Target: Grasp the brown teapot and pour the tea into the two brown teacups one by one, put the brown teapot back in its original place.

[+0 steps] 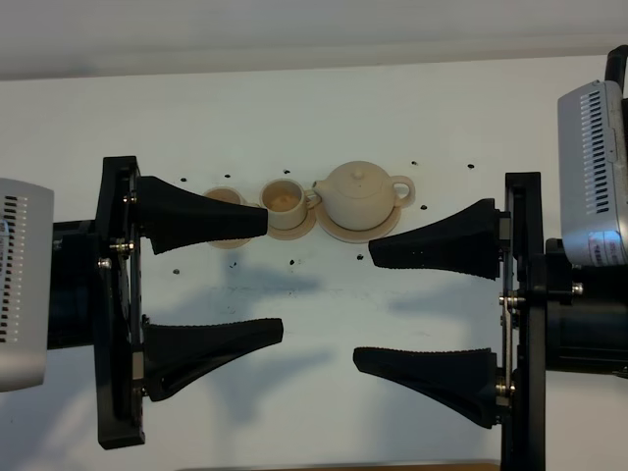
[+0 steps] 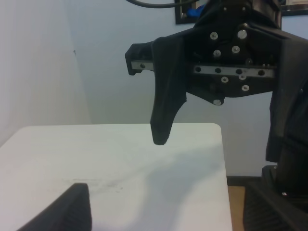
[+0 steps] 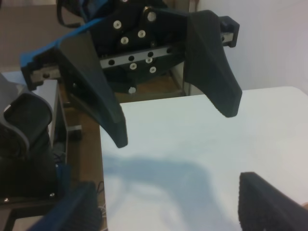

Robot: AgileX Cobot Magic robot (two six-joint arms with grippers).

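The brown teapot (image 1: 361, 194) stands upright with its lid on, on the wide saucer plate (image 1: 339, 229) at the back middle of the white table. To its left stand the two brown teacups on small saucers: one (image 1: 284, 200) beside the spout, the other (image 1: 225, 196) partly hidden behind my left gripper's upper finger. My left gripper (image 1: 274, 277) is open and empty, raised in front of the cups. My right gripper (image 1: 363, 302) is open and empty, raised in front of the teapot. The two grippers face each other. The wrist views show neither teapot nor cups.
Small black dots (image 1: 292, 263) mark the white table (image 1: 314, 108) around the tea set. In the left wrist view the right arm's finger (image 2: 161, 127) hangs over the table. In the right wrist view the left arm's fingers (image 3: 111, 122) do the same. The table's front edge (image 1: 353, 465) lies below the grippers.
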